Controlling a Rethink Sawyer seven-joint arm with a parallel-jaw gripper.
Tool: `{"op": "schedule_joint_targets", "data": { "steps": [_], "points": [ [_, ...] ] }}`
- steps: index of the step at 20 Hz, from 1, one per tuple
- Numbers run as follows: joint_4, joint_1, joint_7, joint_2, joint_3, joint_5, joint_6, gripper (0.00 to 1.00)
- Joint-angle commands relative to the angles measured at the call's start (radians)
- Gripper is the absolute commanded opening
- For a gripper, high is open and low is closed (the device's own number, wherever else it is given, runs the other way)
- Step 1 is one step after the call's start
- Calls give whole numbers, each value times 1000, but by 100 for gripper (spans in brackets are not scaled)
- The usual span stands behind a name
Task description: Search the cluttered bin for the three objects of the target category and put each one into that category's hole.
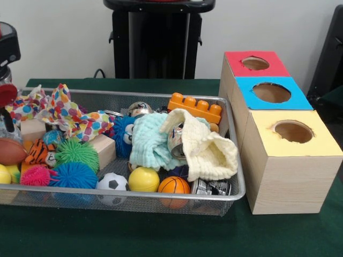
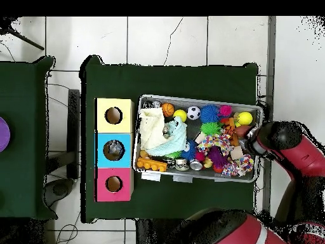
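Note:
The silver wire-mesh bin (image 1: 161,196) sits on the green table, packed with toys, cloths and shiny cans. It also shows in the overhead view (image 2: 197,180). The arm's red and black end (image 2: 279,143) hangs over the bin's right end in the overhead view and hides the gripper. In the front view only part of the arm (image 1: 8,48) shows at the left edge. Some crumpled clear plastic shows in the bin. Something grey and crinkly (image 2: 114,150) lies inside the blue box's hole.
Three wooden boxes with round holes stand beside the bin: red (image 1: 236,67), blue (image 1: 246,88) and yellow (image 1: 321,139). A cream cloth (image 1: 214,155) and a mint cloth (image 1: 150,144) cover a can (image 1: 176,140). Balls, spiky toys and an orange brick (image 1: 195,107) fill the rest.

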Motion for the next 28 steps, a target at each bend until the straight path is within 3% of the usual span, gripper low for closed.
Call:
{"op": "schedule_joint_targets", "data": {
  "steps": [1,16,28],
  "points": [
    [145,29,279,0,59,62,-76,100],
    [112,3,221,63,69,73,-113,100],
    [133,22,233,52,62,77,-82,100]
  ]
}}
